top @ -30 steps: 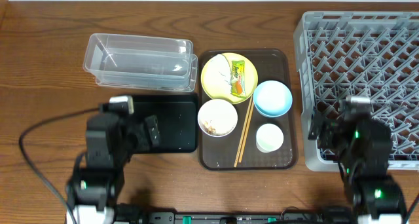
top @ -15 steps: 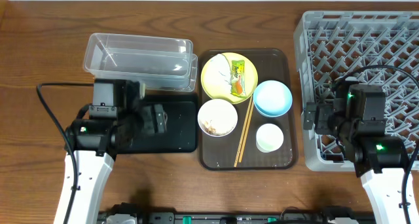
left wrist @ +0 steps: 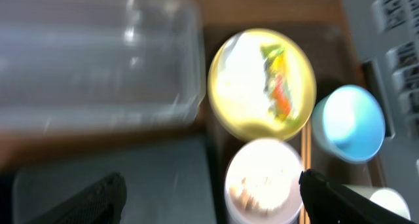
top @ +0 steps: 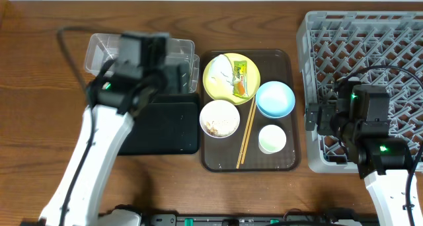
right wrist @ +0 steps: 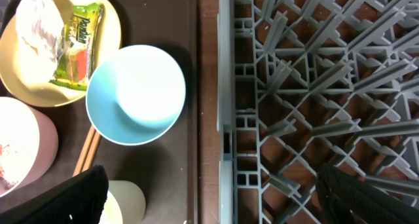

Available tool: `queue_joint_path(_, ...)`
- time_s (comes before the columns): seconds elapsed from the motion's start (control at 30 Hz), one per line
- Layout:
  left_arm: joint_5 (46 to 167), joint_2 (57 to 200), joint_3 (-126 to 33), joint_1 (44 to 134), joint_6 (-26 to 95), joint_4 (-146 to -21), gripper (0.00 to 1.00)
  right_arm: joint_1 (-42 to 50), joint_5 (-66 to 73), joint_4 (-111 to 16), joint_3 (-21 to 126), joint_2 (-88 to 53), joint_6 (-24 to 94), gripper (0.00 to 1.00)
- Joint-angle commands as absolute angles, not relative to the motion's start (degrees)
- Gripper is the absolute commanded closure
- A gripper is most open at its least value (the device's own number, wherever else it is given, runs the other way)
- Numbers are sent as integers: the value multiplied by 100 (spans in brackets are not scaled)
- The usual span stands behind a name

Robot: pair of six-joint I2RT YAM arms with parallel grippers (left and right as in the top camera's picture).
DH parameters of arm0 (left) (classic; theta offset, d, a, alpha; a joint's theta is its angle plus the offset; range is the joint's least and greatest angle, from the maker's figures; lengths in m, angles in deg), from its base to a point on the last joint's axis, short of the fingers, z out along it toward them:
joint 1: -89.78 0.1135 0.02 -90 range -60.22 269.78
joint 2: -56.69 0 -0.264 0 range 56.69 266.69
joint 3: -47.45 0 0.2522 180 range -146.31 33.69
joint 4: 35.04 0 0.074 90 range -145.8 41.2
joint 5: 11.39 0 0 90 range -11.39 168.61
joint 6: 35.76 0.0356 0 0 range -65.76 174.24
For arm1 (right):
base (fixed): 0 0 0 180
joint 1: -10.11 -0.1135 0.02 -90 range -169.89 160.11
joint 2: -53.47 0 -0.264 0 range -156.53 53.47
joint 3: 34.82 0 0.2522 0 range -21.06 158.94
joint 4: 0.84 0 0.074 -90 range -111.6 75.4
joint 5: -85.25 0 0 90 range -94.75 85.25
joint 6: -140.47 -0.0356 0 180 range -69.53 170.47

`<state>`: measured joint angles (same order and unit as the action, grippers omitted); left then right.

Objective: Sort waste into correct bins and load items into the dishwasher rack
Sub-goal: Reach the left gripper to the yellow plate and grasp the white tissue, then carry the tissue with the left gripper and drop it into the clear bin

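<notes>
**Both tools spread and holding nothing; all items sit on the serving tray**

The snack wrapper [top: 239, 77] lies flat on the right half of the yellow plate [top: 215, 84]. Its long axis runs from the far side of the counter [top: 39, 67] toward the robot, with the green end far and the orange end near. Crumpled white paper [top: 221, 69] sits just beside it on the plate's left.

The plate fills the far part of the brown serving tray [top: 221, 158]. The light blue bowl [top: 275, 98] is to the plate's near right, and the white bowl [top: 219, 118] is nearer on the left, holding whitish food scraps [top: 213, 127]. The small white cup [top: 271, 139] stands on the near right.

The chopsticks [top: 246, 133] lie together between the white bowl and the cup. Their long axis runs near to far, leaning slightly, with the far tips beside the blue bowl and the near tips further left.

The clear tub [top: 99, 61] lies left of the serving tray, long axis left to right, and the black tray [top: 165, 130] sits just in front of it. The dishwasher rack [top: 370, 41] stands at the right.

The left tool [left wrist: 211, 179] hangs over the tub's right end, fingers wide apart, in a blurred wrist view. The right tool [right wrist: 213, 175] hangs over the rack's left wall beside the serving tray, fingers also wide apart.
</notes>
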<state>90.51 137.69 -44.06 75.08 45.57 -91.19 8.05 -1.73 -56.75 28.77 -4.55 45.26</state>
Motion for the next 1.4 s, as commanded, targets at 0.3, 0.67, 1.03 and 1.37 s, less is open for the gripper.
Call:
queue_joint_path(0.3,7796,15567,-4756,6358,4745,-7226,16,757,-149,-5660,3021,-438,4561,1)
queue_joint_path(0.67,7794,17043,-4756,6144,4820,-6149,18,757,-142,-5678,3021,-469,4537,1)
queue_joint_path(1.03,7792,17792,-4754,6140,4817,-5873,30,757,-127,-5713,3021,-469,4535,1)
queue_joint_path(1.37,7792,17648,-4756,6140,4815,-6020,94,757,-127,-5741,3021,-469,4537,1)
